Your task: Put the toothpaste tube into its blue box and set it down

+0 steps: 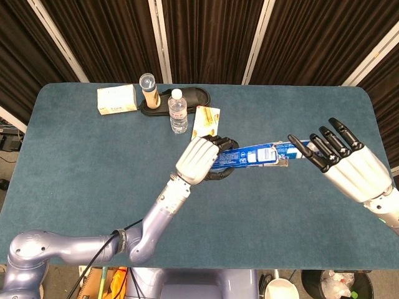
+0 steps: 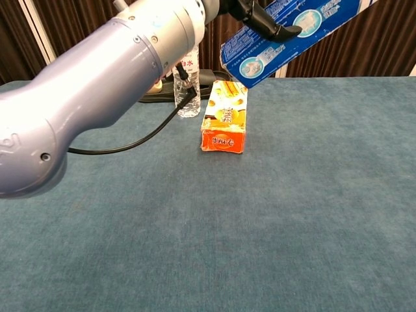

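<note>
My left hand (image 1: 201, 159) grips one end of the long blue toothpaste box (image 1: 252, 156) and holds it in the air over the table's middle. The box points right, toward my right hand (image 1: 349, 167). That hand is open, its fingers spread, with the fingertips (image 1: 298, 147) right at the tube's far end. The tube itself sticks out of the box's right end. In the chest view the blue box (image 2: 292, 29) slants up to the right at the top edge, with my left hand's dark fingers (image 2: 263, 23) wrapped over it.
An orange carton (image 1: 207, 120) (image 2: 225, 117) lies just behind the left hand. A water bottle (image 1: 178, 111) (image 2: 187, 88), a black slipper (image 1: 187, 98), a capped cylinder (image 1: 148, 89) and a cream box (image 1: 116, 99) stand at the back left.
</note>
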`<act>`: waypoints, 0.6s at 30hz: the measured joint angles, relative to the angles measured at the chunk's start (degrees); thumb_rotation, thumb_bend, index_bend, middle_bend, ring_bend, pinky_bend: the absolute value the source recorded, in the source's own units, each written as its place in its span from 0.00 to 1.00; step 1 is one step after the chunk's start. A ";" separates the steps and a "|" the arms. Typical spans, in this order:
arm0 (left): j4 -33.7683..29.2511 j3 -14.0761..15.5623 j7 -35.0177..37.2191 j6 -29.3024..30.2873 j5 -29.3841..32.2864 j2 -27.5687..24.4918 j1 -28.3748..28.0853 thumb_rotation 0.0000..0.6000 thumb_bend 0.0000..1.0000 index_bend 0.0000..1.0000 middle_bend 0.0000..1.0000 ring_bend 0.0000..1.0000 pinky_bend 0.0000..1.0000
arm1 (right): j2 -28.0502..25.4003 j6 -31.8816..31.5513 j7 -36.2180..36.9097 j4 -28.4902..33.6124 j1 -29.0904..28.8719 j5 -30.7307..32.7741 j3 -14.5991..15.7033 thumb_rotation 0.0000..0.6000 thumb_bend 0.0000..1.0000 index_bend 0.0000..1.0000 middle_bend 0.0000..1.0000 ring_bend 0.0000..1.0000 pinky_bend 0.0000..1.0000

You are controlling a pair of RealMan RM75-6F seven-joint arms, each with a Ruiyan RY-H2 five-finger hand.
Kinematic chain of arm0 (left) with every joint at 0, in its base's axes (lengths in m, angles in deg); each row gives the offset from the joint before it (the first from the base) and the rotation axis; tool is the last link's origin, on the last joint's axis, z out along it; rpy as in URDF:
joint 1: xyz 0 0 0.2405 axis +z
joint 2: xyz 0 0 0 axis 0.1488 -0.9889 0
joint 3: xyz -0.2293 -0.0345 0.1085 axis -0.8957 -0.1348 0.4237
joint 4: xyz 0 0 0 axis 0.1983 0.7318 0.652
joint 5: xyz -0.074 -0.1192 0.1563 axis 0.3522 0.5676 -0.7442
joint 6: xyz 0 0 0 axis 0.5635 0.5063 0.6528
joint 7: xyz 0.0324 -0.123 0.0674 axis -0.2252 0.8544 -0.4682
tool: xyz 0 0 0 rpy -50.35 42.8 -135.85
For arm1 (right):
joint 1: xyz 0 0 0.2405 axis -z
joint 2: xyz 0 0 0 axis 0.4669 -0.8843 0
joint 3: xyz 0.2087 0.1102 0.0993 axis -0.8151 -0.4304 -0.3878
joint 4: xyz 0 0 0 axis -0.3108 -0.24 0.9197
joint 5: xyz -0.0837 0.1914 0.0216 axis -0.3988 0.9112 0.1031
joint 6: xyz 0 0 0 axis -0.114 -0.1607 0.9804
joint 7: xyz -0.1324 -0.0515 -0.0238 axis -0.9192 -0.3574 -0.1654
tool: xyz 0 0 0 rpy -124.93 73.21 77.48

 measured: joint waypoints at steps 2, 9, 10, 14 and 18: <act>0.21 -0.27 -0.18 -0.03 0.46 0.29 -0.25 1.00 0.37 0.39 0.54 0.49 0.55 | 0.00 -0.02 0.04 0.19 0.09 0.40 -0.16 1.00 0.39 0.00 0.47 0.36 0.31; 0.72 -0.90 -0.72 0.25 1.23 1.13 -1.03 1.00 0.37 0.39 0.54 0.49 0.55 | -0.19 -0.17 -0.18 1.16 0.80 1.47 -0.47 1.00 0.39 0.00 0.42 0.32 0.29; 0.73 -0.91 -0.74 0.27 1.25 1.18 -1.08 1.00 0.37 0.39 0.54 0.49 0.55 | -0.21 -0.15 -0.18 1.15 0.81 1.50 -0.48 1.00 0.39 0.00 0.41 0.31 0.29; 0.85 -1.00 -0.79 0.55 1.22 1.59 -1.43 1.00 0.37 0.39 0.54 0.49 0.55 | -0.22 -0.03 -0.11 1.05 1.01 1.66 -0.42 1.00 0.39 0.00 0.40 0.30 0.29; 1.05 -0.99 -0.41 0.90 0.69 1.89 -1.71 1.00 0.37 0.39 0.54 0.49 0.55 | -0.05 -0.20 0.03 1.31 1.23 2.09 -0.55 1.00 0.39 0.00 0.40 0.30 0.29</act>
